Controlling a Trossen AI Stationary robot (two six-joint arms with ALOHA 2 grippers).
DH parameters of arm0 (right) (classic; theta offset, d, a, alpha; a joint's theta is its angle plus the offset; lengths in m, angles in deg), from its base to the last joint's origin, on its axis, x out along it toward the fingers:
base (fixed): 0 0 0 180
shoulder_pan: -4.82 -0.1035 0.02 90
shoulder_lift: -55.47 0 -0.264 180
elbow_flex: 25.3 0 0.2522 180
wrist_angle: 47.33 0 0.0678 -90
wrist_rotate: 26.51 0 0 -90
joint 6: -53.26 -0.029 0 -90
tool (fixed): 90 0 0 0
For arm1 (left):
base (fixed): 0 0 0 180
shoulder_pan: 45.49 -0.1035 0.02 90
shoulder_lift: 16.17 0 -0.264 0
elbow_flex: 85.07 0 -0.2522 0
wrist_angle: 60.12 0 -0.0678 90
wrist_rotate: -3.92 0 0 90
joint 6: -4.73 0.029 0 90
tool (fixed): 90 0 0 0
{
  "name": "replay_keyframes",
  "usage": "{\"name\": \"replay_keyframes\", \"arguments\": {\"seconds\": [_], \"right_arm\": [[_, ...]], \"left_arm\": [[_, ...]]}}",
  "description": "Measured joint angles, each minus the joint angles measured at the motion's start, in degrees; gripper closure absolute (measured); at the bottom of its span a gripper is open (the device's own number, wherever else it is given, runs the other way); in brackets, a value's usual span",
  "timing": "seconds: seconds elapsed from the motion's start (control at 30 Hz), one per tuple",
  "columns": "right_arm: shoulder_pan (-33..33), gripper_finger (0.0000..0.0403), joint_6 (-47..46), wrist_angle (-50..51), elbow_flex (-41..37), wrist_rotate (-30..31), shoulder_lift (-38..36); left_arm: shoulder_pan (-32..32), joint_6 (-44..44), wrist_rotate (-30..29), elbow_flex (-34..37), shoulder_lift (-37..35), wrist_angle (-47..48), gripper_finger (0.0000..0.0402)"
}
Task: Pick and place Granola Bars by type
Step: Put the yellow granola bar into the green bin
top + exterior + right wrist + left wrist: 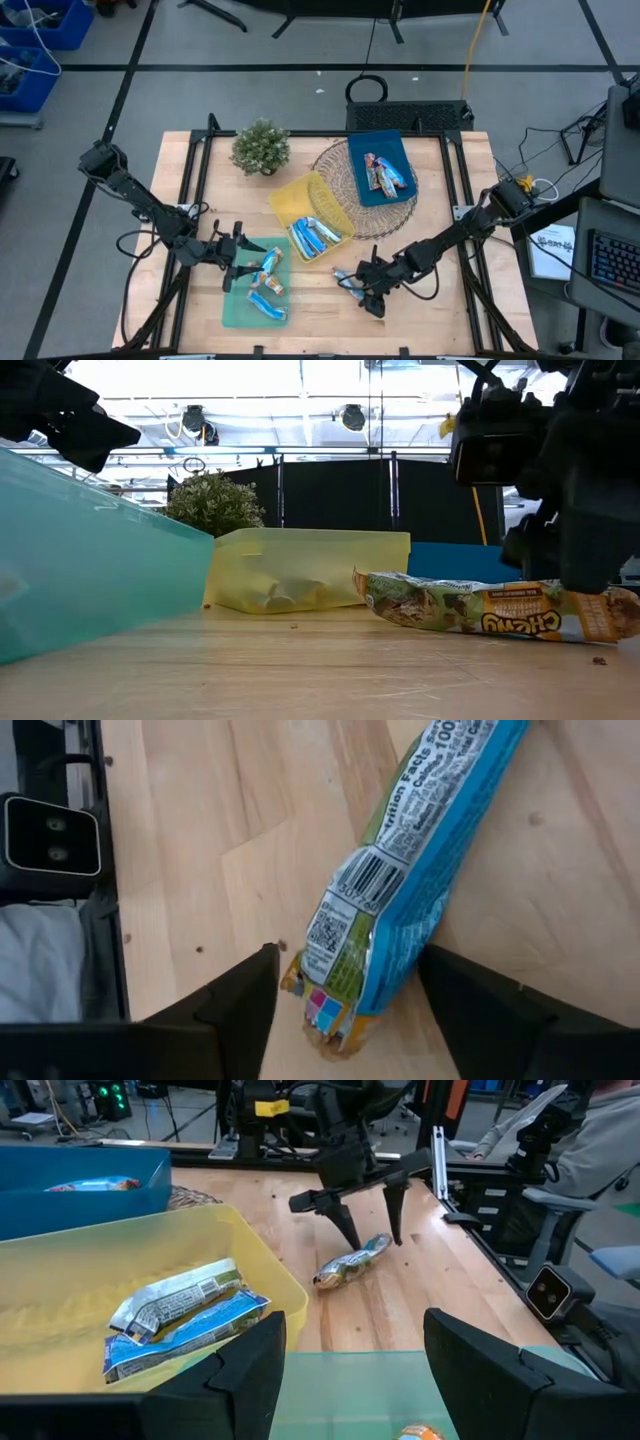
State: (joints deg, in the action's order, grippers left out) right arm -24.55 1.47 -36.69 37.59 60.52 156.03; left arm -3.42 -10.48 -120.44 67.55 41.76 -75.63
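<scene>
A single granola bar [400, 890] lies loose on the wooden counter [440, 300], directly beneath the right gripper [366, 294], whose jaws stand apart, one on each side of the bar's end, not yet touching it. The bar looks light, its wrapper shiny, crinkly and likely slippery; the filling probably gives a little, so a hold across the narrow middle would seem safer than one on the flat crimped end. The left gripper [236, 262] waits off to that side, above the left side of the green tray [235, 308], its jaws also apart and holding nothing. Three trays sit on the counter. The green tray holds about three bars [268, 285], some with gold-brown wrappers. The yellow tray [300, 200], between the two grippers and a little beyond them, holds what looks like three blue-and-white bars [312, 236]. The blue tray [385, 145], farthest away, holds about three more [385, 175]; the exact counts are hard to tell.
</scene>
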Motion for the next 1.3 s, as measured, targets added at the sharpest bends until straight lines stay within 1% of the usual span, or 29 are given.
{"name": "replay_keyframes", "arguments": {"seconds": [0.13, 0.37, 0.4, 0.43, 0.57, 0.67, 1.0, 1.17, 1.3], "right_arm": [[0.0, 0.0222, 1.4, 0.5, 0.0, 1.5, 0.1], [0.0, 0.0362, 6.3, 1.2, -0.2, 1.9, 0.2], [0.0, 0.0378, 7.7, 1.0, -0.2, 1.9, 0.3], [0.0, 0.0386, 9.1, 0.8, -0.2, 1.9, 0.3], [0.0, 0.0383, 12.8, -0.5, -0.3, 2.8, 0.4], [0.0, 0.0391, 17.2, -2.2, -0.3, 3.2, 0.2], [0.1, 0.0394, 28.0, -3.7, -0.4, 10.6, -6.0], [0.4, 0.0395, 36.1, -13.5, -0.4, 9.9, -7.1], [1.4, 0.0395, 40.2, -18.2, -0.3, 5.8, -7.1]], "left_arm": [[0.0, 0.0, 0.0, 0.0, 0.0, 0.0, 0.016], [0.0, 0.0, 0.0, 0.0, 0.0, 0.0, 0.016], [0.0, 0.0, 0.0, 0.0, 0.0, 0.0, 0.016], [0.0, 0.0, 0.0, 0.0, 0.0, 0.0, 0.016], [0.0, 0.0, -0.1, 0.0, 0.0, 0.0, 0.016], [0.0, 0.0, -0.2, 0.0, 0.0, -0.3, 0.016], [-0.1, 0.0, -1.0, 0.0, 0.0, -1.0, 0.016], [-1.1, 0.0, -1.9, 0.0, 0.0, -1.1, 0.016], [-1.9, 0.0, -2.0, 0.0, 0.0, -1.1, 0.016]]}}
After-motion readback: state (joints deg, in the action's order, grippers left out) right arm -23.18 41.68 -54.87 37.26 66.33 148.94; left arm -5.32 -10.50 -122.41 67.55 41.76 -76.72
